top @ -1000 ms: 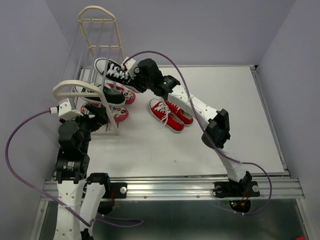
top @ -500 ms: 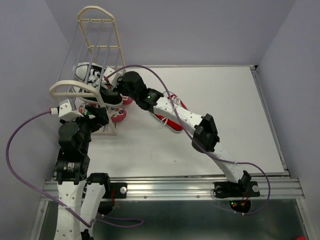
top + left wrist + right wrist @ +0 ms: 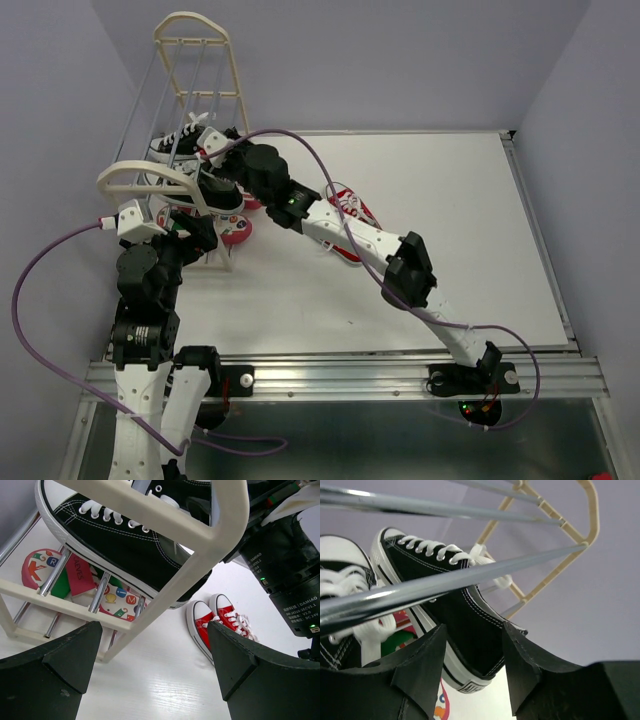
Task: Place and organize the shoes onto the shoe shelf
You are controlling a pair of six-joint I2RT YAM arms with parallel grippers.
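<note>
Black sneaker (image 3: 185,145) lies on the shelf (image 3: 227,510) rails at the overhead view's upper left; the right gripper (image 3: 472,630), jaws parted round its heel, should back straight out, left gripper (image 3: 154,627) gaping empty.

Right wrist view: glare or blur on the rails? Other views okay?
Right wrist view: the nearest grey rail is soft with glare at its left end, the black sneaker behind it sharp. Left wrist view: gripper fingers are near-black, detail lost. Top external view: even light, faint shadows on the table.
</note>
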